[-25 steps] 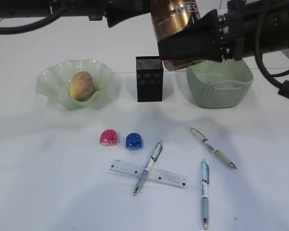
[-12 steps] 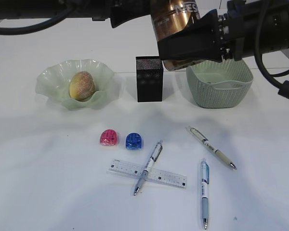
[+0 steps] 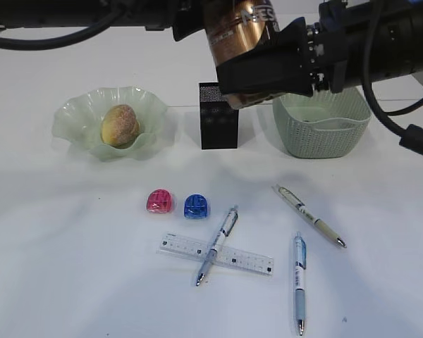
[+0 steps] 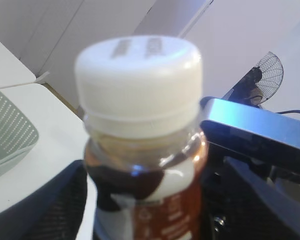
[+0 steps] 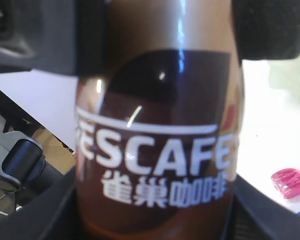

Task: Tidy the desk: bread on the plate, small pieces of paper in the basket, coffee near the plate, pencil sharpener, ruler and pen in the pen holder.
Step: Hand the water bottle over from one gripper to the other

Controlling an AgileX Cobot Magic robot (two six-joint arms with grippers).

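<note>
the coffee bottle (image 3: 238, 32) hangs high above the counter (image 3: 70, 246), over the black pen holder (image 3: 218, 116), carried upright with its white cap (image 4: 140, 75) on top so nothing can spill. the right tool (image 3: 268, 67) is clamped across the bottle's body: its wrist view is filled by the brown label, with dark pads on either side of it. the left tool (image 3: 190, 17) sits close beside the bottle near its neck, and its wrist view looks straight at the cap, but i cannot tell from the pictures whether its jaws press the bottle or stand apart around it. to my eye this looks like a handover in the air, since the bottle's place is near the plate on the left arm's side.

the green wavy plate (image 3: 70, 116) already carries the bread (image 3: 120, 124), so that step looks done, and bare counter beside the plate leaves room for the bottle. the woven basket (image 3: 324, 134) stands to the right of the pen holder; whether paper lies in it i cannot tell.

nearer the front, the pink sharpener (image 3: 160, 201) and blue sharpener (image 3: 195, 205) lie side by side. one pen (image 3: 217, 244) lies across the clear ruler (image 3: 217, 254), and two more pens (image 3: 310, 216) (image 3: 298, 280) lie apart to the right. all of these wait for the pen holder.
</note>
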